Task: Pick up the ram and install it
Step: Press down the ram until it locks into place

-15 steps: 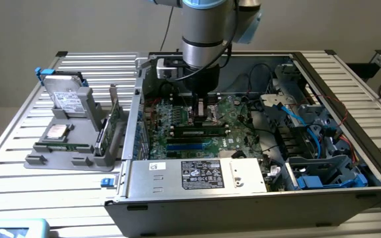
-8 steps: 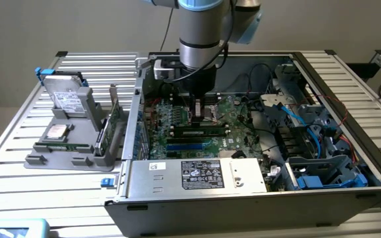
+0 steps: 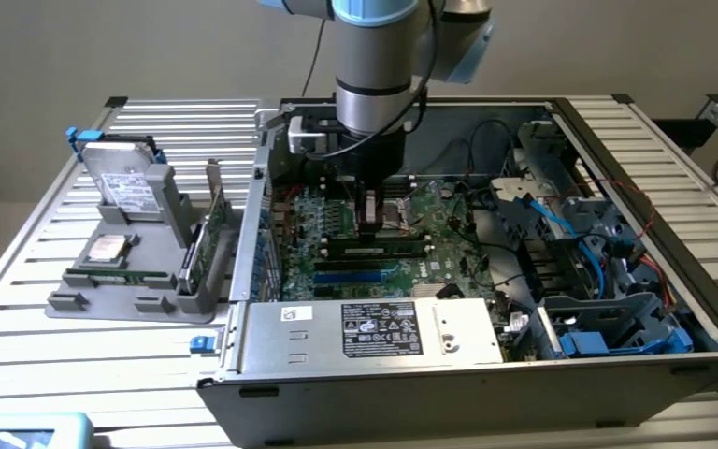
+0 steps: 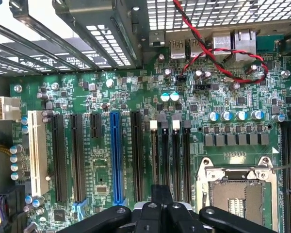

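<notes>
We saw the gripper (image 4: pixel 157 213) closed, holding nothing, over the motherboard (image 4: pixel 136 121); the ram (image 3: pixel 378 249) sat slotted just beside it, cables (image 3: pixel 496 201) nearby.

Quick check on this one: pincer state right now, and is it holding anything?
Pincer: closed, down inside the computer case over the motherboard; nothing is held between the fingers.

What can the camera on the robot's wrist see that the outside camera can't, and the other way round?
The wrist view gives the close-up: a blue slot, a white slot and twisted red wires.

The exterior view gives the whole computer case, the grey tray with a hard drive beside it, and a ram stick standing in the board.

Shared: the green motherboard and the shut gripper over it.
</notes>
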Tool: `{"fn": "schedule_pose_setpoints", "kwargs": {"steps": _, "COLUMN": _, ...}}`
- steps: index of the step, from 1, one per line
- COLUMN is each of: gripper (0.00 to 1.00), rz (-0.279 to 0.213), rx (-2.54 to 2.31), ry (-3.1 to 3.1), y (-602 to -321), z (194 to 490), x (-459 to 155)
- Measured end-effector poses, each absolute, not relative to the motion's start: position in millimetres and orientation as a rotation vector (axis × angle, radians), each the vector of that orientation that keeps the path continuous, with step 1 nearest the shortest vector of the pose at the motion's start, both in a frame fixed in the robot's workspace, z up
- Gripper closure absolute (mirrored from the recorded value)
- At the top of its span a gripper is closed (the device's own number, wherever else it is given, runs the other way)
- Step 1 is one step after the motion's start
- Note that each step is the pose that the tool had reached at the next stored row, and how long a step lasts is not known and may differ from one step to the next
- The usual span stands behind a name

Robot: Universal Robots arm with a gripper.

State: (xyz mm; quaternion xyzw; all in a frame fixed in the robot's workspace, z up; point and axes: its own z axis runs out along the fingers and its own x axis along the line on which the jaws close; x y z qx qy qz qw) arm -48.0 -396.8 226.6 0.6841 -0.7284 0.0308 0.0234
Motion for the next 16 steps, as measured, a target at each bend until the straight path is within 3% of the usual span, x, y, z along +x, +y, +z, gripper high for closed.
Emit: {"fn": "schedule_pose_setpoints", "kwargs": {"steps": 16, "gripper": 0.89, "rz": 0.096, "rx": 2.119, "ry": -2.256, "y": -397.0, "z": 241.9, "x": -37.3}}
